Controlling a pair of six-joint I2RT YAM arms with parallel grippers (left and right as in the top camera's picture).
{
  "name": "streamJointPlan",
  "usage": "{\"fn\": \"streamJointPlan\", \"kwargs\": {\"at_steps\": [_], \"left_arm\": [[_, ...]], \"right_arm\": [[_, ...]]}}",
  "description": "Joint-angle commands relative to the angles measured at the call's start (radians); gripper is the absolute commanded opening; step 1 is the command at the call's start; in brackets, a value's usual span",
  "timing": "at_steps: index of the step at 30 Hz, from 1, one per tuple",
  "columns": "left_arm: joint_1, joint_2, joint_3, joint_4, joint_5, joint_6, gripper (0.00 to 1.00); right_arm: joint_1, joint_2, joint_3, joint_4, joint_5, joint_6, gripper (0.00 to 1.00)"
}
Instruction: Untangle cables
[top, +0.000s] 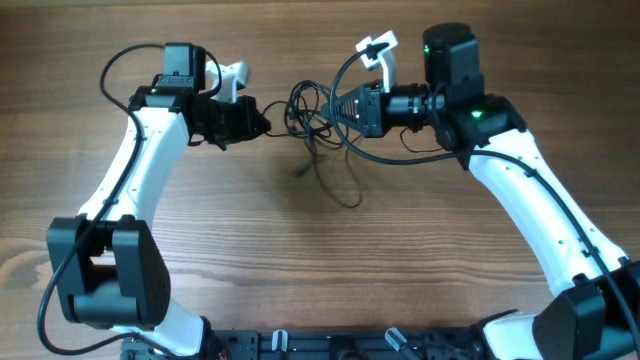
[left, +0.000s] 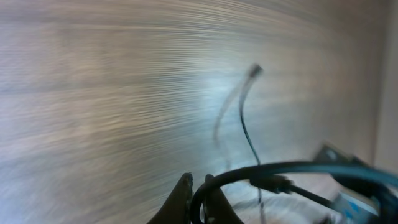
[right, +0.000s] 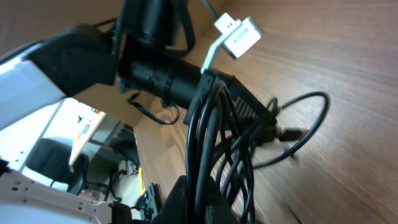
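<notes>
Table (top: 320, 270): bare wood. Left pincer (top: 260, 125) sits just left of the cables (top: 315, 130), right pincer (top: 335, 107) just right. Only the right is closed on strands. Cables likely light, limp, snag-prone; grip the loose tail near its plug.

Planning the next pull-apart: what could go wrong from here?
1. The right gripper seems to clamp several strands of the cables at once; pulling may tighten the tangle.
2. The left gripper appears to hold nothing, so strands could stay tangled.
3. The loose plug end may snag.
</notes>
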Motion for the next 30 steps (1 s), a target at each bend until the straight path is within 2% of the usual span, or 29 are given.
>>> {"fn": "streamJointPlan", "kwargs": {"at_steps": [1, 7, 12, 16, 17, 18, 20, 21, 25, 28, 30], "left_arm": [[0.085, -0.003, 0.0, -0.01, -0.262, -0.182, 0.07], [0.23, -0.003, 0.0, -0.074, -0.262, -0.185, 0.08], [0.35, -0.003, 0.0, -0.103, -0.237, -0.192, 0.08], [0.418, -0.003, 0.0, -0.101, -0.109, -0.187, 0.13], [0.422, -0.003, 0.0, -0.096, -0.08, -0.179, 0.24], [0.423, -0.003, 0.0, -0.087, -0.029, -0.146, 0.4], [0.402, -0.003, 0.0, -0.078, 0.111, -0.025, 0.6], [0.384, -0.003, 0.0, -0.078, 0.166, 0.042, 0.66], [0.275, -0.003, 0.0, -0.092, 0.225, 0.26, 0.69], [0.183, -0.003, 0.0, -0.138, 0.331, 0.461, 0.7], [0.109, -0.003, 0.0, -0.151, 0.342, 0.541, 0.69]], "right_arm": [[-0.007, -0.013, 0.011, -0.043, 0.079, 0.001, 0.04], [-0.007, -0.013, 0.011, -0.174, 0.329, -0.022, 0.04], [-0.007, -0.013, 0.011, -0.215, 0.377, -0.112, 0.04], [-0.006, -0.013, 0.011, -0.214, 0.357, -0.134, 0.04], [-0.006, -0.013, 0.011, -0.214, 0.349, -0.135, 0.04], [-0.006, -0.013, 0.011, -0.212, 0.329, -0.135, 0.04], [-0.006, -0.011, 0.011, -0.196, 0.239, -0.155, 0.04], [-0.006, -0.011, 0.011, -0.183, 0.186, -0.156, 0.04], [-0.007, -0.011, 0.011, -0.059, -0.084, -0.147, 0.04], [-0.007, -0.011, 0.011, 0.029, -0.126, -0.05, 0.04], [-0.007, -0.011, 0.011, 0.066, -0.156, -0.016, 0.04]]}}
